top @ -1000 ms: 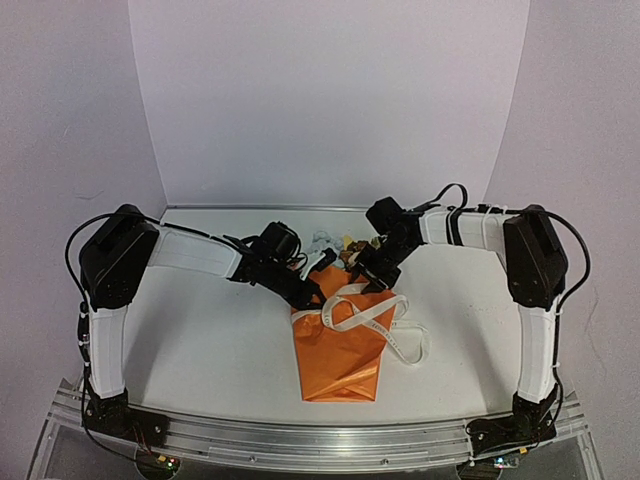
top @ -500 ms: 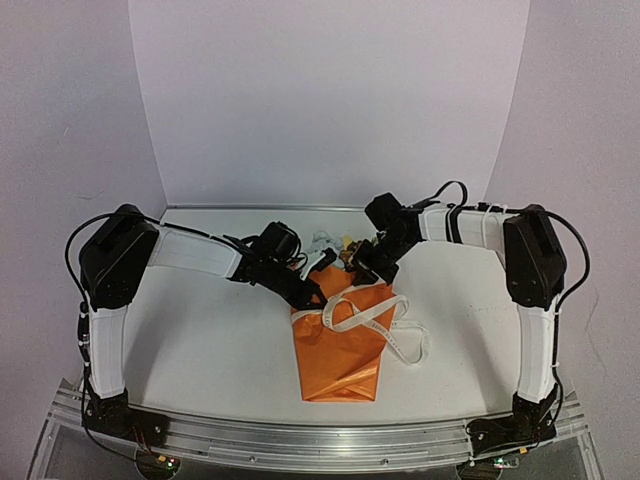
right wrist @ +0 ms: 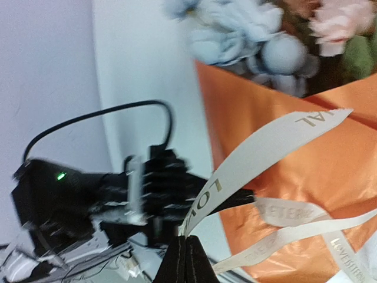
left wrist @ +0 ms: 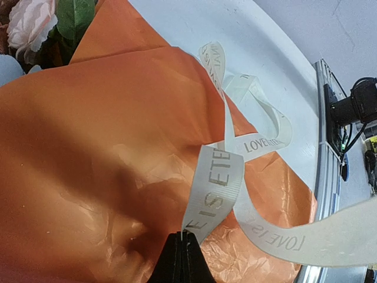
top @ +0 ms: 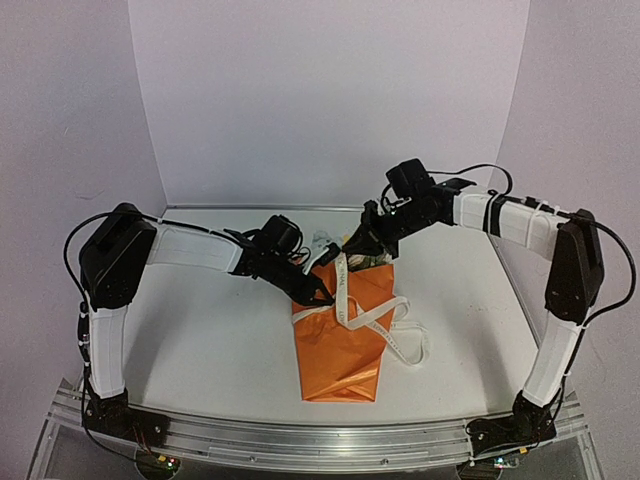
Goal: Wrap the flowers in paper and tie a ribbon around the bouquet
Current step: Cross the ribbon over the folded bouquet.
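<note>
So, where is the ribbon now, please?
In the top view, the ribbon loops across the bouquet mid-table, one strand pinched by the left gripper, another by the right gripper.

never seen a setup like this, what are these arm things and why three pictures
These are two robot arms bolted at the near edge of a white table, each ending in a two-finger gripper. The wide picture comes from a fixed camera above and behind them. The two close-ups come from a camera on each wrist, so its own black fingers show at the bottom. On the table lies a cone of crinkly orange paper with pale blue and cream artificial flowers at its far, wide end. A long narrow white ribbon with dark lettering lies looped over it. The left gripper is shut on one stretch of ribbon, and the right gripper is shut on another, holding it up above the paper.
</note>
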### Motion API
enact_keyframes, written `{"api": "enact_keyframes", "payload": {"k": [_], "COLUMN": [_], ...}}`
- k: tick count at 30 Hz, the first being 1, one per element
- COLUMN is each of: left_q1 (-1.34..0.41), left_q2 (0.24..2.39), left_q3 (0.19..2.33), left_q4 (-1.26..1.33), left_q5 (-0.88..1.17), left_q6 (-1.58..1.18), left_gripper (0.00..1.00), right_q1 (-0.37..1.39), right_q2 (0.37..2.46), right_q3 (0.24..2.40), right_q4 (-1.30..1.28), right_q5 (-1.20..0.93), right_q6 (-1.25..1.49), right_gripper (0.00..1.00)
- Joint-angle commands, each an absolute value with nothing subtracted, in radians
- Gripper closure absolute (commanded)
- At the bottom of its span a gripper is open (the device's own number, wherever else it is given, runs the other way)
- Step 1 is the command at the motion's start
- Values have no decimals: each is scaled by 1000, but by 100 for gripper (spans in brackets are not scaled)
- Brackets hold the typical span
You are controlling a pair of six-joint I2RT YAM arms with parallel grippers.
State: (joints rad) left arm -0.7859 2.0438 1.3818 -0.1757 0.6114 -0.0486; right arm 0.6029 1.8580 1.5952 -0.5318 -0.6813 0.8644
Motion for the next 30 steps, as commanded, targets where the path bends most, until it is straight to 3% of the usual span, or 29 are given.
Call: {"api": "enact_keyframes", "payload": {"k": [1, 10, 22, 30], "left_q1": [-769, -736, -723, -717], "left_q2": [2046, 2041, 2049, 2043], "left_q3": [1428, 1443, 1467, 1472], "left_q4": [-198, -196, -214, -230], "left_q5": [668, 710, 709, 696], "left_q6": [-40, -71, -69, -58], "left_gripper": [100, 100, 100, 100], "right_q1": [601, 604, 618, 620], "right_q2": [1816, 1787, 1789, 1839], "right_q3": [1514, 1282, 1107, 1107], "right_q4": [-347, -20, 30, 18], "right_q5": [-942, -1106, -1168, -1178], "right_q6": [904, 1092, 1084, 1091], "right_gripper": [100, 100, 100, 100]}}
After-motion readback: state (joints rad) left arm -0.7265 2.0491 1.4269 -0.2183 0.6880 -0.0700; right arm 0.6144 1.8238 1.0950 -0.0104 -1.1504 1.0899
